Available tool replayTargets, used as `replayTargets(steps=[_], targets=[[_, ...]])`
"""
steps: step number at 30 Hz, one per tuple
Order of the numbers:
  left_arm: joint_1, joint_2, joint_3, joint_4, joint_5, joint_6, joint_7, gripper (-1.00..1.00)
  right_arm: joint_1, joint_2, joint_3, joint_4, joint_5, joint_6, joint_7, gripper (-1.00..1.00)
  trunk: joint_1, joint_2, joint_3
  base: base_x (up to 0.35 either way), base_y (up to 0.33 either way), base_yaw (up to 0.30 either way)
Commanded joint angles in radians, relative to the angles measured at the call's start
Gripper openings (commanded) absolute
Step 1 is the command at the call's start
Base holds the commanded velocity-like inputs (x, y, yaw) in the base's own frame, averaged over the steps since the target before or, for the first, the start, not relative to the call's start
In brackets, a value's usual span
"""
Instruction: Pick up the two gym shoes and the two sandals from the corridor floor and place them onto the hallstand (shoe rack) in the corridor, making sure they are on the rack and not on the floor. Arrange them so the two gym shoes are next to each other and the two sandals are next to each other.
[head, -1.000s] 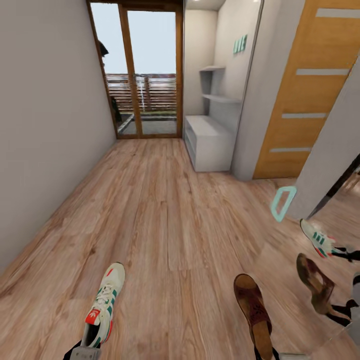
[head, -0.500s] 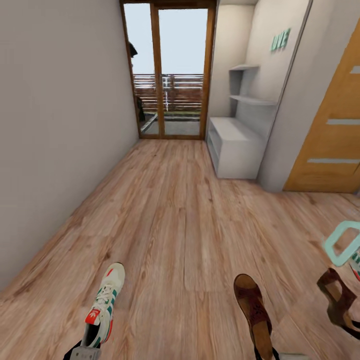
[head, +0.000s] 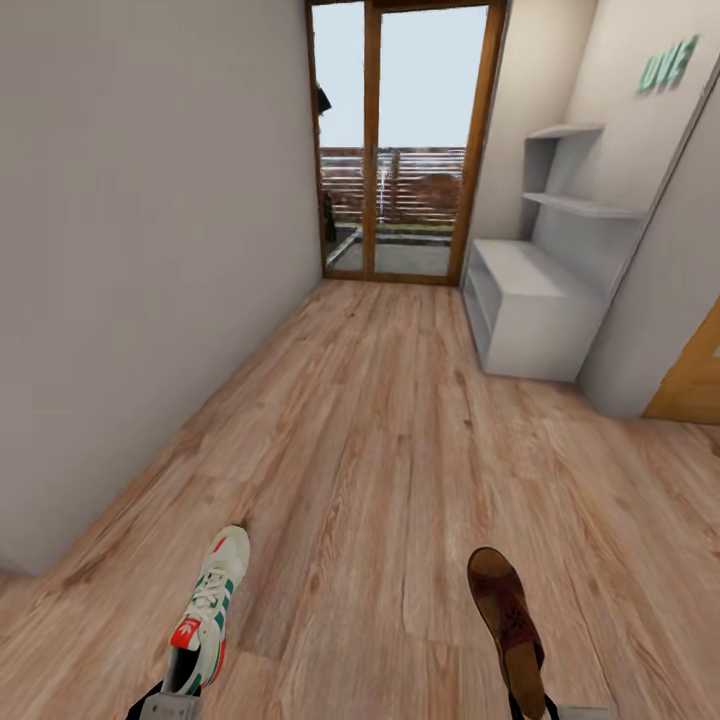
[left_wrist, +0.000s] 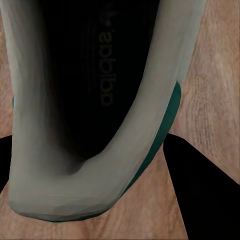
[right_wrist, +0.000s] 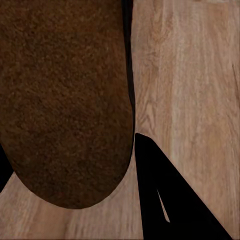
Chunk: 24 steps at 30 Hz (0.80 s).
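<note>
I have a white gym shoe (head: 208, 612) in my left pincer (head: 165, 706), gripped at the heel end with the toe pointing away from me down the corridor. In my left wrist view the shoe's dark inside and pale collar (left_wrist: 95, 100) sit between the two black fingers (left_wrist: 200, 195), which press close against the heel, so that pincer is closed on the shoe.

My right pincer (head: 535, 710) carries a brown sandal (head: 508, 622), also toe forward and held at its rear end. In my right wrist view the dark brown insole (right_wrist: 65, 100) lies just beside a black finger (right_wrist: 165, 200); the opposite finger barely shows at the edge of the sandal. The pincer is clamped on the sandal's heel.

Both shoes hang above the corridor floor (head: 400, 440), wood-grain planks running ahead of me to a wood-framed glass door (head: 400, 140). A plain grey wall (head: 140, 250) runs along my left. On the right near the door stands the hallstand (head: 525, 310), pale grey-white, with a wide flat top, open low shelves facing the corridor, and two staggered floating shelves (head: 580, 205) above it. It is well apart from the shoes I carry. An orange-brown door edge (head: 690, 385) shows at the far right.
</note>
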<state>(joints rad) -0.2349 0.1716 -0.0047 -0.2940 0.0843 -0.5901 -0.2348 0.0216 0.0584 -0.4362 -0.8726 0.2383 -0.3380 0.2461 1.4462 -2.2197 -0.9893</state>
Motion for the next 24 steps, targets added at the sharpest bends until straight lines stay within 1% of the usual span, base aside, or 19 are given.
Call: replayTargets(steps=[1, 8, 24], targets=[[-0.001, 0.000, 0.000, 0.001, 0.009, -0.001, -0.009, -1.00, 0.000, 0.001, -0.006, -0.002, 0.003, -0.001, 0.007, -1.00, 0.001, 0.000, -0.001, 0.339, 0.000, 0.277], [-0.001, 0.000, 0.000, 0.001, 0.009, -0.001, -0.009, -1.00, 0.000, 0.001, -0.006, -0.002, 0.003, -0.001, 0.007, -1.00, 0.001, 0.000, -0.001, 0.339, 0.000, 0.257], [-0.001, 0.000, 0.000, 0.001, 0.009, -0.002, -0.009, -1.00, 0.000, 0.001, -0.009, -0.002, 0.001, -0.001, 0.007, -1.00, 0.001, 0.000, -0.001, 0.339, 0.000, 0.013]])
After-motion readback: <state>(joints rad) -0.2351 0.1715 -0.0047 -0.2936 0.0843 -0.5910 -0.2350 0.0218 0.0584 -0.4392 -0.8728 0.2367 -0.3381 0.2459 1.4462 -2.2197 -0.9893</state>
